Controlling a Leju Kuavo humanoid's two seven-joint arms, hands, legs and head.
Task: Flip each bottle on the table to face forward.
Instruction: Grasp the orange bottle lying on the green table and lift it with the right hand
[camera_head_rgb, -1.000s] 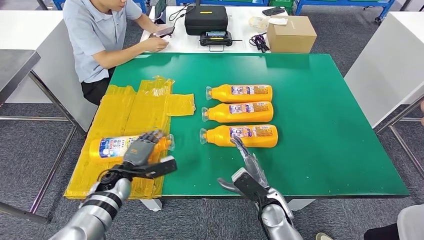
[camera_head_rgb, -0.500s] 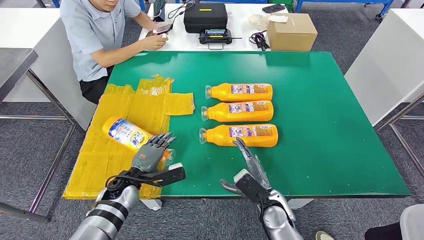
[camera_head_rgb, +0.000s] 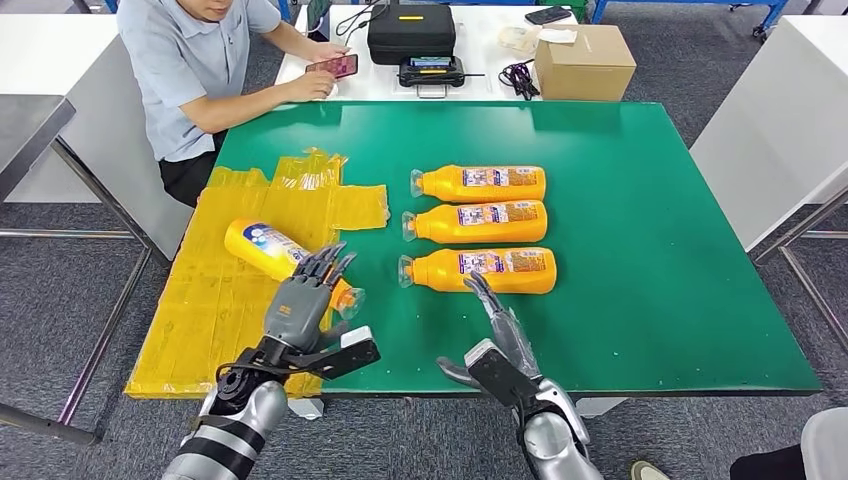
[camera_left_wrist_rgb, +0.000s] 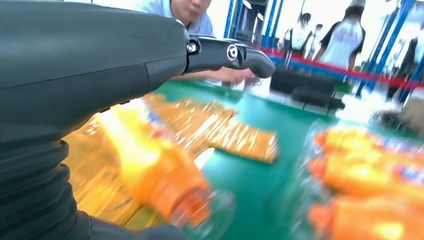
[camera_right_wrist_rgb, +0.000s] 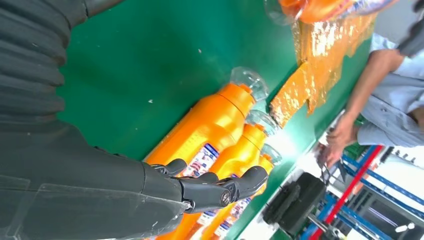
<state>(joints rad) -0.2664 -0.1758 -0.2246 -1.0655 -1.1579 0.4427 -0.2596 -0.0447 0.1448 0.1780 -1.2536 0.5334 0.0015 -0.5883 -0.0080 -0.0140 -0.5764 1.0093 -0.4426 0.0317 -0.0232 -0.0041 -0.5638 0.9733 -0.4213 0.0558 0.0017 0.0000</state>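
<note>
Left hand (camera_head_rgb: 300, 305) fingers open above orange plastic bottle (camera_head_rgb: 268, 252), long axis diagonal over yellow film; right hand (camera_head_rgb: 500, 330) open, nearer three-bottle row.

Lab-like workroom: white tables (camera_head_rgb: 40, 55), blue racks (camera_head_rgb: 690, 8), grey carpet (camera_head_rgb: 60, 300).

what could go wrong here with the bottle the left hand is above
The left hand is open above the tilted bottle near its neck, on crinkled yellow film; with none of it gripped, it might slip or roll if nudged. Its clear cap points toward the row of three bottles, so a wide swing may knock the nearest. The right hand hovers close to that row too.
</note>
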